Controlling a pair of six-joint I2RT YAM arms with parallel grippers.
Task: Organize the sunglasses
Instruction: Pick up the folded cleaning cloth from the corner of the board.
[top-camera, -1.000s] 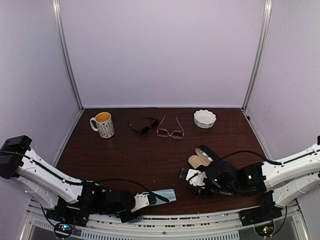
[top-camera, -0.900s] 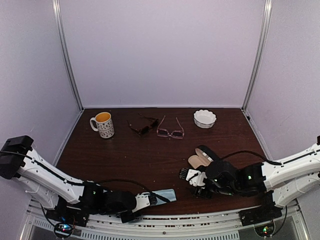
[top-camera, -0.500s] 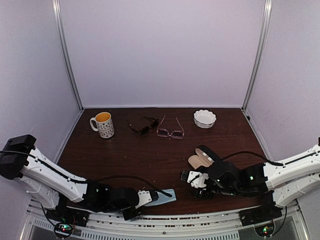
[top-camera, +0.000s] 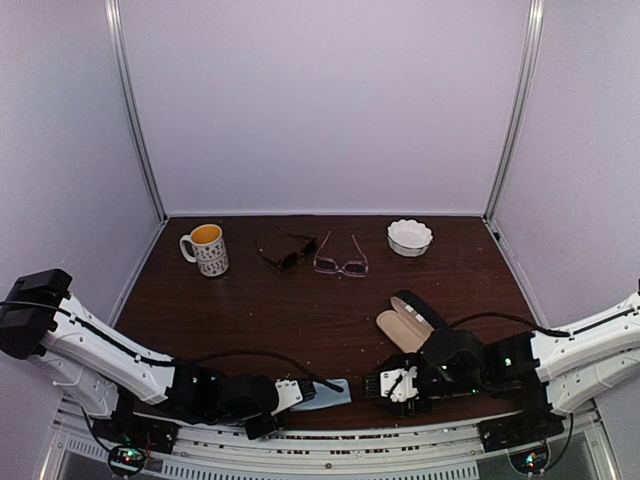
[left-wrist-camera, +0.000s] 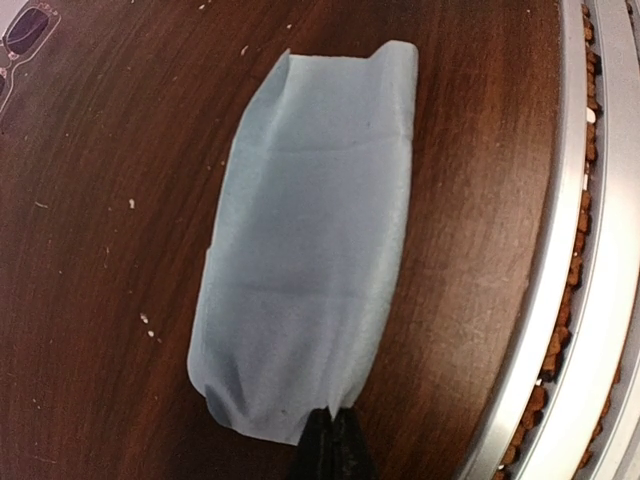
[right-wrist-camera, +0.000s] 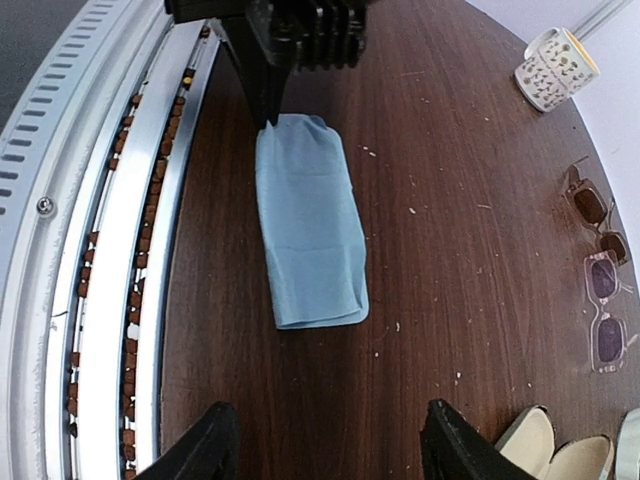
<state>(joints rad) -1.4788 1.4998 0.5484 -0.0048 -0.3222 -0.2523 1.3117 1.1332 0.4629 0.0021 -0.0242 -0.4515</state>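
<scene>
Nearest the edge, the left hand (left-wrist-camera: 333, 438) is clenched on an end of the blue cloth (left-wrist-camera: 310, 250), which lies flat on the tabletop (top-camera: 250, 310). The right hand (right-wrist-camera: 325, 450) hangs beside the cloth, released. Behind it sits the open case (top-camera: 405, 325). Far back, the dark sunglasses (top-camera: 290, 252) and pink glasses (top-camera: 341, 262) lie side by side between the mug (top-camera: 207, 249) and the bowl (top-camera: 410, 237).

In your left wrist view, the bottom edge cuts off the left gripper (left-wrist-camera: 333, 448). Only its closed tips show, and they hide the blue cloth (left-wrist-camera: 310, 250) edge beneath. The sunglasses (left-wrist-camera: 25, 28) are clipped at the top-left corner, and you cannot tell which pair. In your right wrist view, the open case (right-wrist-camera: 555, 450) and the right gripper (right-wrist-camera: 330, 440), seen as 2 stubs, run off the bottom.
</scene>
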